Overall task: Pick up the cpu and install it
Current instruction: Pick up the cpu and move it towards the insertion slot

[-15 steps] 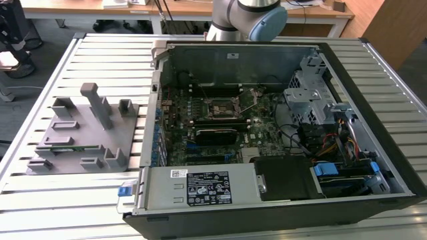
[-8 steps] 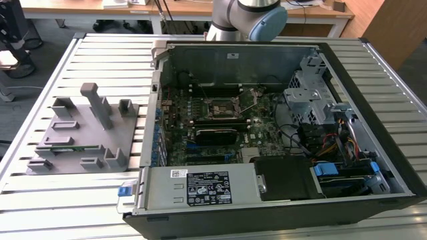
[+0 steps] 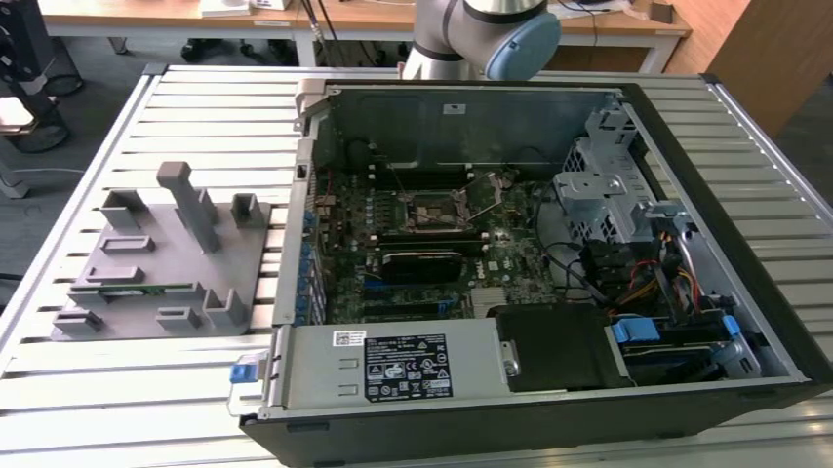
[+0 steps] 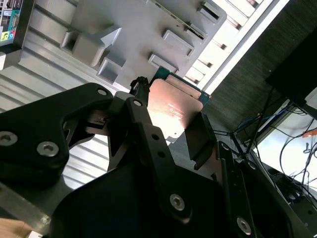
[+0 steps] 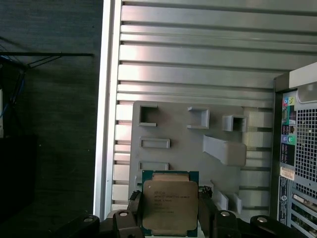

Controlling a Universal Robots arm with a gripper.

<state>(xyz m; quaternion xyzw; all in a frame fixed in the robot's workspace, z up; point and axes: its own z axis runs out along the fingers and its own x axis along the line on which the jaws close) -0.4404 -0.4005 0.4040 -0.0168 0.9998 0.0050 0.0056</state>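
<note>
We have the cpu pinched by its edges in the gripper, hovering over the grey fixture tray. We'd keep it level, grip gentle, no twisting.

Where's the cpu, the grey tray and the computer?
cpu (image 5: pixel 170 206): first wrist view, middle of its metal top.
tray (image 5: pixel 173 129): first wrist view, bare flat part.
computer (image 3: pixel 521 127): exterior view, its inner metal wall.

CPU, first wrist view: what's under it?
The cpu, held in the gripper, hangs above the grey tray on the slatted table. It covers part of the tray, so what lies there cannot be seen.
</note>
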